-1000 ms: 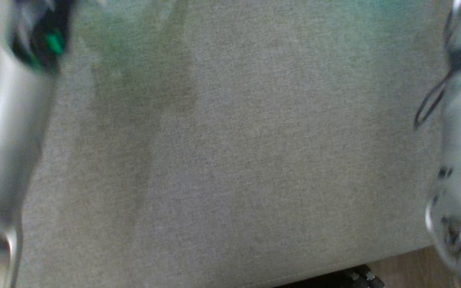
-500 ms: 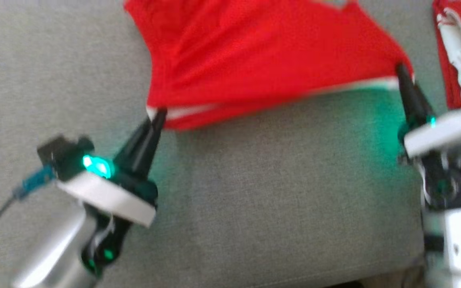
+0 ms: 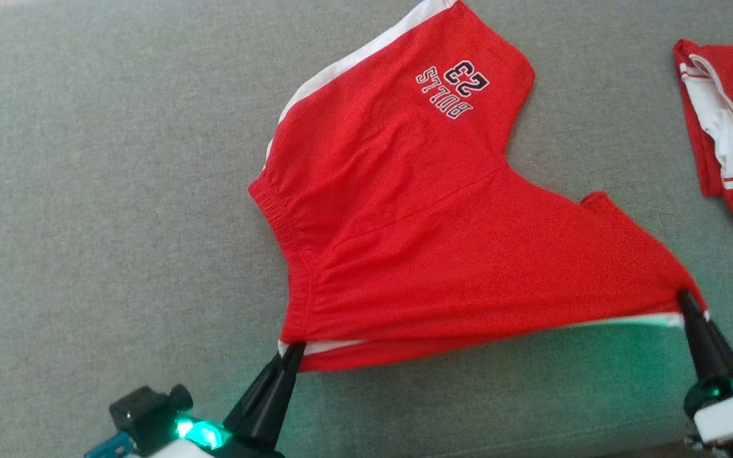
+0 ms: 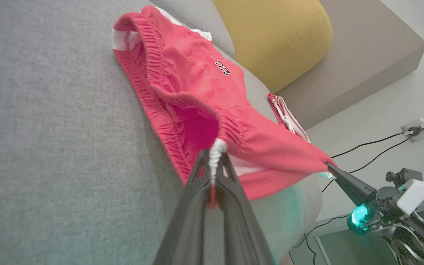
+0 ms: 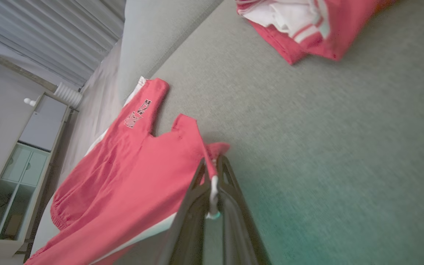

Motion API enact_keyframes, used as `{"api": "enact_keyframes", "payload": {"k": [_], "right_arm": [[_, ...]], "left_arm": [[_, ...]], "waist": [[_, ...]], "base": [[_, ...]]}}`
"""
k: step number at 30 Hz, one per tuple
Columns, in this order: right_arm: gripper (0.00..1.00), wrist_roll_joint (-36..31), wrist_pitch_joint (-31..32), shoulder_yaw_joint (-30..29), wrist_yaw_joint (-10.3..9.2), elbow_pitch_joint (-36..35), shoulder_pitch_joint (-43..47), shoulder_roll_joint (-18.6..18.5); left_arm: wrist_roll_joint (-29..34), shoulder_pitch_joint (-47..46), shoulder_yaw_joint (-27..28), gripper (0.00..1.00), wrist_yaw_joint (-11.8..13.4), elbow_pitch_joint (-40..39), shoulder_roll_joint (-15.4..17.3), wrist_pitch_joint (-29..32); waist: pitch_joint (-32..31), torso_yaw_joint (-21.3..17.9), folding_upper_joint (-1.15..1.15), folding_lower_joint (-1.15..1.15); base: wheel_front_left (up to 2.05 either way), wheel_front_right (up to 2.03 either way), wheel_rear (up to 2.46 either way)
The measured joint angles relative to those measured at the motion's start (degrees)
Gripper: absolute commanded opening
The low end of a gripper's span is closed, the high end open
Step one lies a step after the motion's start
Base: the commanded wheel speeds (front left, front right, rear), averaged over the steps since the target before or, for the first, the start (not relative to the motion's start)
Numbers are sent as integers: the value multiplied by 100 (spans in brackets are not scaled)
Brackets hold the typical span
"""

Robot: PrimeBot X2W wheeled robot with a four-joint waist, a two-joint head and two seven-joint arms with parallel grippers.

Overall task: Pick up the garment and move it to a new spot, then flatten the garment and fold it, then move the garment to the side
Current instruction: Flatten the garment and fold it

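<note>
One grey sofa — red garment, yellow cushion.

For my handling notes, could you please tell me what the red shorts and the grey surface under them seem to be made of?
The red shorts look like a soft, matte knit, probably cotton or a blend: they drape and crease, with a gathered elastic waistband. The grey surface looks like woven upholstery, matte, with a visible flecked weave.

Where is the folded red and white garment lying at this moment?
In the head view, the folded red and white garment lies at the upper right on the grey sofa cushion, apart from the red shorts.
</note>
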Motion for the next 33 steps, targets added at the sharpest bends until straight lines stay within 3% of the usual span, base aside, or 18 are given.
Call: {"api": "enact_keyframes", "payload": {"k": [5, 13, 23, 33], "right_arm": [[0, -34, 249, 18, 0, -155, -670, 3], [0, -614, 1203, 64, 0, 492, -3060, -23], [0, -935, 1875, -37, 0, 2103, -5037, -57], [0, -1745, 1892, -47, 0, 3166, -6363, -85]], "left_arm": [[-46, -310, 86, 0, -37, -221, 74, 160], [-542, -1428, 505, 0, -181, -393, 32, 576], [-887, -2480, 721, 0, -120, 210, -520, 790], [-689, -3026, 704, 0, -133, 894, -913, 647]], "waist": [[176, -5, 0, 1], [612, 120, 0, 3], [1102, 549, 0, 3], [1396, 838, 0, 2]], "base": [[0, 0, 0], [0, 0, 0], [0, 0, 0], [0, 0, 0]]}}
